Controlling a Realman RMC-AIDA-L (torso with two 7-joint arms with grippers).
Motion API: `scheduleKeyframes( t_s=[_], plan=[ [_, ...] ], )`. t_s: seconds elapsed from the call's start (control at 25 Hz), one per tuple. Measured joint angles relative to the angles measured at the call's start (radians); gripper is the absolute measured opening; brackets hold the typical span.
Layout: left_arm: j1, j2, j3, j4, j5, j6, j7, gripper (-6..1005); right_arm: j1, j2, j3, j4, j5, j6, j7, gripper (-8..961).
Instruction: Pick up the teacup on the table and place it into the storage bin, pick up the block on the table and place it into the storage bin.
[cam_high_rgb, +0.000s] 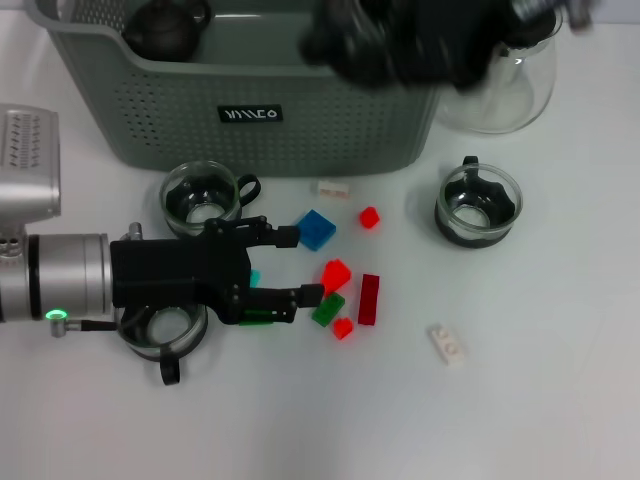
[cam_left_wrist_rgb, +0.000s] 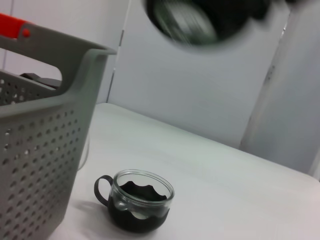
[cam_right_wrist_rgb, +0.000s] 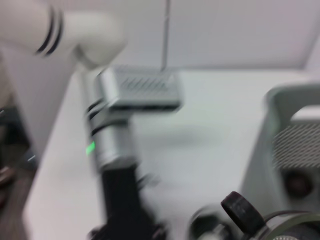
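The grey-green storage bin stands at the back of the table; it also shows in the left wrist view and the right wrist view. Three glass teacups with black sleeves sit in front: one near the bin, one at the right, one under my left wrist. Loose blocks lie in the middle: blue, red, green, dark red. My left gripper is open, low over the table just left of the red block. My right gripper is a blur above the bin's right end.
A dark teapot sits inside the bin at its left end. A clear glass teapot stands right of the bin. White blocks lie near the bin's front and at the right front. My left arm shows in the right wrist view.
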Motion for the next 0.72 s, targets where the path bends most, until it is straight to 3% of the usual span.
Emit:
scheduleKeyframes(
  t_s=[0.28, 0.44, 0.72],
  plan=[
    [0.001, 0.0, 0.053, 0.002, 0.0, 0.0, 0.062, 827, 0.081, -0.019, 0.018, 0.057, 0.009, 0.245, 0.088, 57],
    [0.0, 0.0, 0.093, 0.011, 0.0, -0.012, 0.064, 827, 0.139, -0.034, 0.009, 0.192, -0.029, 0.383, 0.108, 57],
    [-0.006, 0.0, 0.109, 0.038, 0.014, -0.013, 0.057, 826, 0.238, -0.041, -0.045, 0.465, -0.153, 0.641, 0.101, 57]
  ],
)
